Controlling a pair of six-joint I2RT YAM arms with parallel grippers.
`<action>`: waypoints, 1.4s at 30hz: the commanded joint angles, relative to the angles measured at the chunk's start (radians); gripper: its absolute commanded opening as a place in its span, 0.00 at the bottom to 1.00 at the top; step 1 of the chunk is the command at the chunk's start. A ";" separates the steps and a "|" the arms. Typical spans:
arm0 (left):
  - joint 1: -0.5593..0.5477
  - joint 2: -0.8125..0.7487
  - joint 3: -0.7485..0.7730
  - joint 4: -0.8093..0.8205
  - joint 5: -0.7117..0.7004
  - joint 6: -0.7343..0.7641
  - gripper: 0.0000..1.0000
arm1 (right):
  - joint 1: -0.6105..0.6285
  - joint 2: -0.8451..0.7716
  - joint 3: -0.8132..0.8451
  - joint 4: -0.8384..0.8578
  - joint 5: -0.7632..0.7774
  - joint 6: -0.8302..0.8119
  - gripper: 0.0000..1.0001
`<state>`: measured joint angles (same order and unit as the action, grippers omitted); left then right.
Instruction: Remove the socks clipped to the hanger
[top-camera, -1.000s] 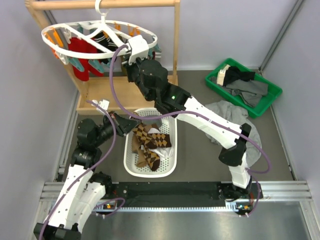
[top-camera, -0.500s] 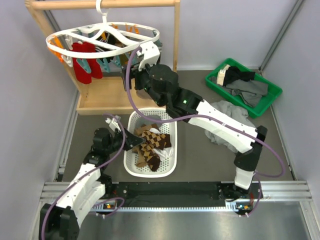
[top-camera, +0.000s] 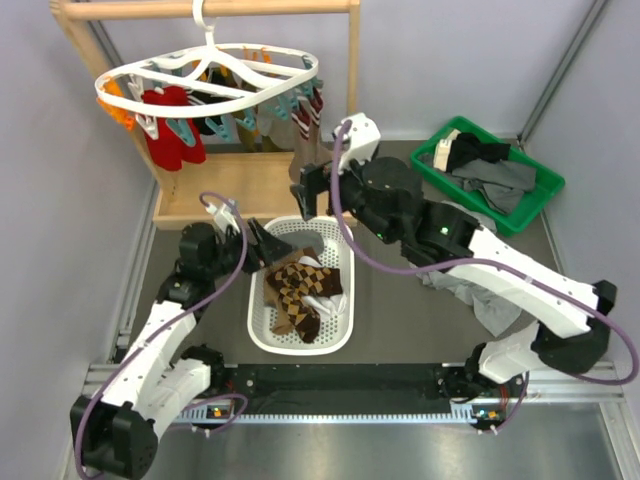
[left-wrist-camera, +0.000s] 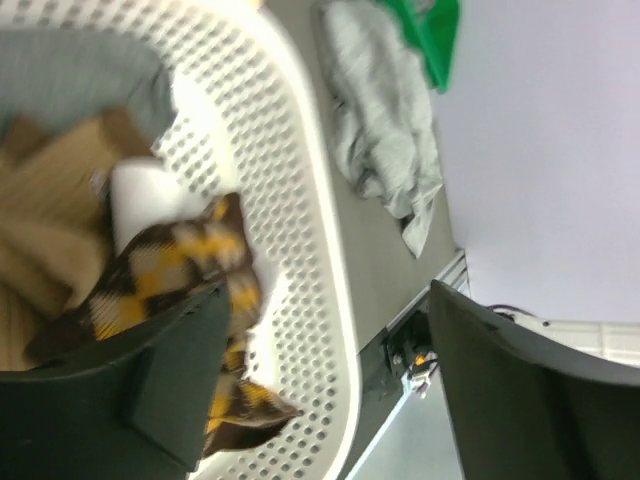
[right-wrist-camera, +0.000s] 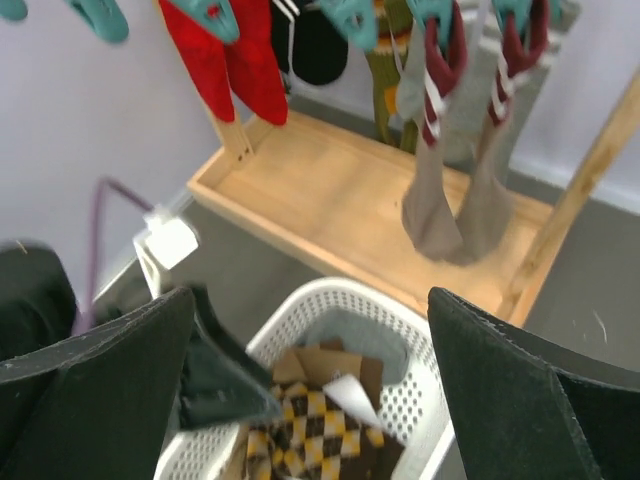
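Note:
The white oval hanger (top-camera: 130, 72) hangs from the wooden rail at the back left. Red socks (top-camera: 165, 125) (right-wrist-camera: 235, 60), grey socks (top-camera: 303, 130) (right-wrist-camera: 440, 190) with maroon striped tops, an olive sock (right-wrist-camera: 385, 90) and a black sock (right-wrist-camera: 315, 40) stay clipped to it. Brown-tan argyle socks (top-camera: 300, 290) (left-wrist-camera: 170, 270) (right-wrist-camera: 320, 430) lie in the white basket (top-camera: 340, 330). My left gripper (top-camera: 275, 250) (left-wrist-camera: 320, 390) hovers open over the basket's left side, holding nothing. My right gripper (top-camera: 308, 195) (right-wrist-camera: 310, 390) stands open below the grey socks, above the basket's far end.
A wooden stand with a tray base (top-camera: 240, 185) carries the rail. A green bin (top-camera: 530, 205) with dark garments sits at the back right. A grey cloth heap (top-camera: 465, 235) lies right of the basket, under my right arm.
Both grippers went from shut to open. My right arm came away from the hanger's rim and down toward the basket. The hanger now slants down to the left.

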<state>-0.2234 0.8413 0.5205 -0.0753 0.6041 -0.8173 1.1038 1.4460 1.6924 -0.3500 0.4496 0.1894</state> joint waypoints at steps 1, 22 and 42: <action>-0.002 0.004 0.199 -0.124 -0.001 0.098 0.91 | 0.013 -0.128 -0.081 -0.128 -0.022 0.099 0.99; -0.002 -0.220 0.297 -0.175 0.033 0.208 0.99 | 0.013 -0.621 -0.476 -0.222 -0.032 0.271 0.99; -0.004 -0.246 0.317 -0.198 0.010 0.214 0.99 | 0.011 -0.582 -0.510 -0.213 -0.075 0.338 0.99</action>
<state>-0.2237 0.5999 0.7986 -0.3008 0.6128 -0.6205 1.1042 0.8616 1.1778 -0.6048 0.3859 0.5098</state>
